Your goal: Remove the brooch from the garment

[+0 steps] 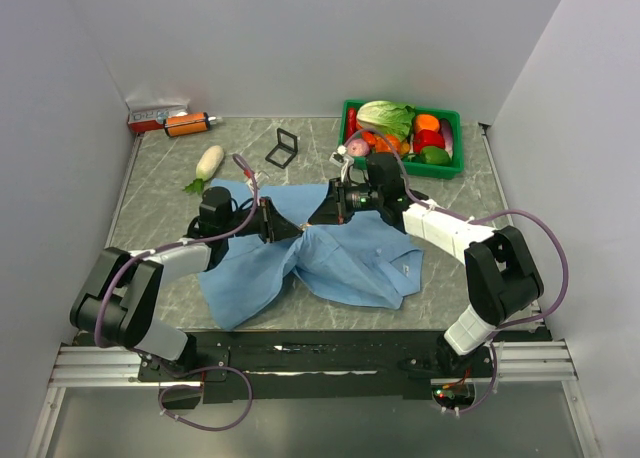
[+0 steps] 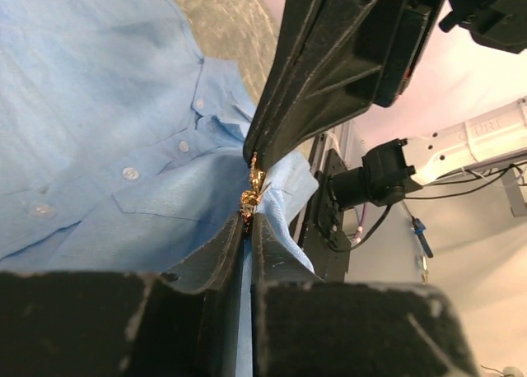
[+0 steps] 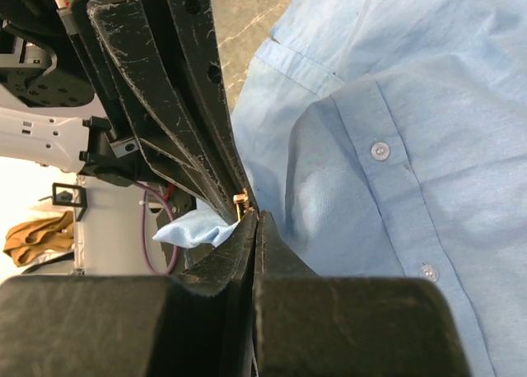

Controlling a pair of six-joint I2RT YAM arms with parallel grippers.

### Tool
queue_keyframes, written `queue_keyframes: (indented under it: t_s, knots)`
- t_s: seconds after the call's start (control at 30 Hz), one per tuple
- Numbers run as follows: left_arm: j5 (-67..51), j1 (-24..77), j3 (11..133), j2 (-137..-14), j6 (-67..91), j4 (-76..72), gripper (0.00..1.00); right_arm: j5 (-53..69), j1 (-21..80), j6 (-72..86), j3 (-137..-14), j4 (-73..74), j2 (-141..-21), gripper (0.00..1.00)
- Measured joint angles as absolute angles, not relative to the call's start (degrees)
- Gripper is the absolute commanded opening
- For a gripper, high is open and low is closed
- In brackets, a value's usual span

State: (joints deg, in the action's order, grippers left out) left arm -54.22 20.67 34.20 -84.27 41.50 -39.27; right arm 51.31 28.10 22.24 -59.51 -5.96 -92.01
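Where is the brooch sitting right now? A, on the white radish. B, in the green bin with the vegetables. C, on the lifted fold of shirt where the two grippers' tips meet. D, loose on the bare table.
C: both wrist views show the brooch on the raised fold of the garment, right where the tips of the left gripper and the right gripper meet.

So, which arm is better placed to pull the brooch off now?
Left, probably: the left fingers pinch the brooch, while the right fingers are shut on the garment beside it, holding the cloth.
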Motion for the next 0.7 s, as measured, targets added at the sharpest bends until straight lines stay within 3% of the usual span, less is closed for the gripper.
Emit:
queue_keyframes:
  t_s: [0.17,0.2,0.23,0.3,0.37,0.4,0.47,0.7]
  knots:
    - [-55.44,20.62,34.68,-84.38,41.89,-39.44,0.10,52.07,27.86,21.54,-59.61,-5.91,-92.01,0.00]
    - [-55.64,20.60,34.87,-84.44,41.74,-39.11,0.28,52.21,27.86,21.34,-59.70,-5.80,-92.03,0.00]
    - [-55.79,20.60,35.31,-84.51,41.32,-38.15,0.39,52.18,27.86,21.08,-59.72,-5.78,-92.05,0.00]
    - [-55.77,20.64,36.42,-84.84,40.07,-35.99,0.46,52.21,27.83,20.93,-59.72,-5.74,-92.14,0.00]
    - [-55.61,20.80,37.78,-85.25,38.96,-34.35,0.43,52.36,27.88,20.86,-59.72,-5.54,-92.33,0.00]
    - [-55.57,20.80,37.95,-85.30,38.54,-34.11,0.20,52.45,27.88,20.88,-59.72,-5.50,-92.47,0.00]
    - [-55.57,20.82,37.95,-85.30,38.39,-33.95,0.10,52.64,27.88,20.88,-59.72,-5.50,-92.73,0.00]
    - [-55.92,20.82,37.87,-85.34,38.13,-34.44,0.20,53.01,27.79,21.19,-59.72,-5.54,-92.84,0.00]
